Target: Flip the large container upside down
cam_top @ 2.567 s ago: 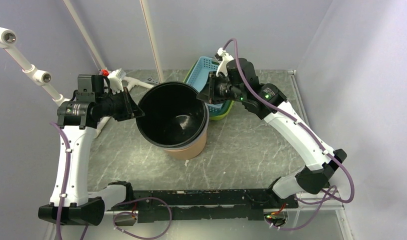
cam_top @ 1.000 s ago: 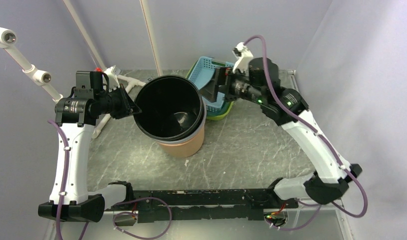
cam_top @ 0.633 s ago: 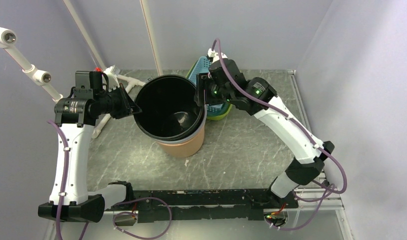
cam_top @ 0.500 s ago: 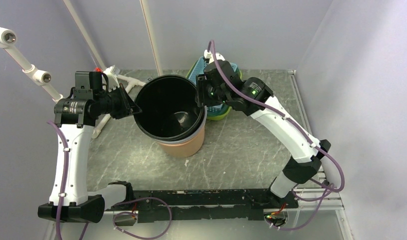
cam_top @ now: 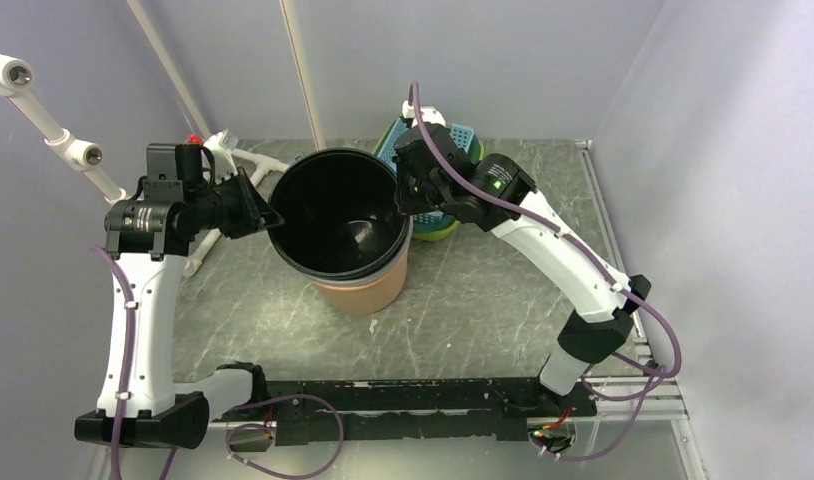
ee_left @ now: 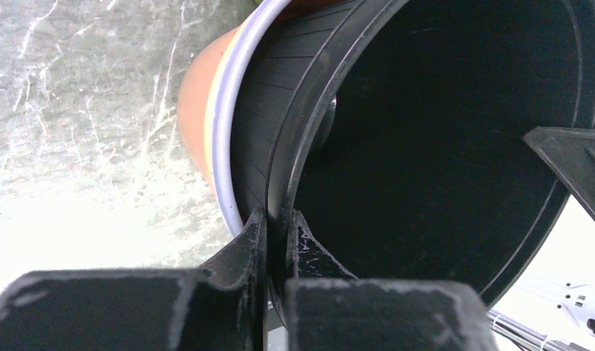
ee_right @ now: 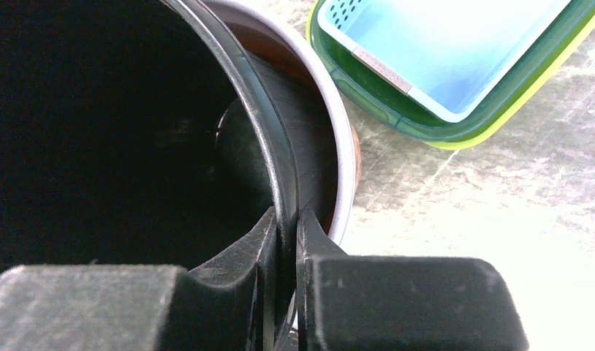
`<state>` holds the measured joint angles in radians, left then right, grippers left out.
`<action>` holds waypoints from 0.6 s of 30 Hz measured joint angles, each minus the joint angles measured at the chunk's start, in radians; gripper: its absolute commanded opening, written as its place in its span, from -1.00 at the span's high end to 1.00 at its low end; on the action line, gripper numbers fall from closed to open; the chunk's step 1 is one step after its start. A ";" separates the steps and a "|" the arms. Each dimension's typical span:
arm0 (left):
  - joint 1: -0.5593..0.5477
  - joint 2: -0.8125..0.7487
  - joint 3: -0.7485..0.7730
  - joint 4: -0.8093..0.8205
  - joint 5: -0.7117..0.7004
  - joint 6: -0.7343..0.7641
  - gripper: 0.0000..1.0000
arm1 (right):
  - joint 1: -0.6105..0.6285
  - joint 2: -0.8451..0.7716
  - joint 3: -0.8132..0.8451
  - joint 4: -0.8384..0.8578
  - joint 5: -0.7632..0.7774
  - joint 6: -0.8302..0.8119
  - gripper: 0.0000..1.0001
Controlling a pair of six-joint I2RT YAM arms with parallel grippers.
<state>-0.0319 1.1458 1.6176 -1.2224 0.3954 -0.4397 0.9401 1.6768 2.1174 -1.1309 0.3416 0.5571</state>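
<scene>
You have the large black container standing mouth-up with its lower part inside the orange pot. Its rim rises well above the pot's pale lip and leans a little toward the pot's far-left side. The pot itself stands on the grey marbled table.

Your left gripper is on the pot's left side, clenched on the container's rim. The left wrist view shows one finger inside the black wall and one outside, with the rim pinched tightly between them. Just beyond the outer finger, the pot's pale lip curves around the container's ribbed wall.

Your right gripper is on the opposite side, at the pot's far right. In the right wrist view its two fingers press the rim between them with no gap showing, so it too is grasping the container. The outer finger sits in the narrow space between the black wall and the pot's lip.

A blue basket nested in a green basket lies just beyond the pot on its far-right side, close to it but not touching. White pipes lie on the table off the pot's far-left side, behind your left wrist.
</scene>
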 measured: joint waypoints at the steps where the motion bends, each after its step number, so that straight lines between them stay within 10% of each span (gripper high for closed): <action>1: 0.000 -0.003 0.000 0.001 0.000 -0.001 0.58 | 0.000 0.000 0.000 0.000 0.002 0.003 1.00; 11: 0.000 -0.077 0.030 0.056 -0.051 -0.031 -0.57 | -0.036 -0.075 -0.147 0.083 -0.021 0.002 1.00; 18: 0.000 -0.256 0.018 0.092 -0.289 -0.058 -0.72 | -0.121 -0.190 -0.268 0.158 -0.169 -0.006 1.00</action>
<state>-0.0315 0.8898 1.6356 -1.1305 0.1066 -0.4976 0.8196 1.4868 1.8492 -0.9733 0.1722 0.5507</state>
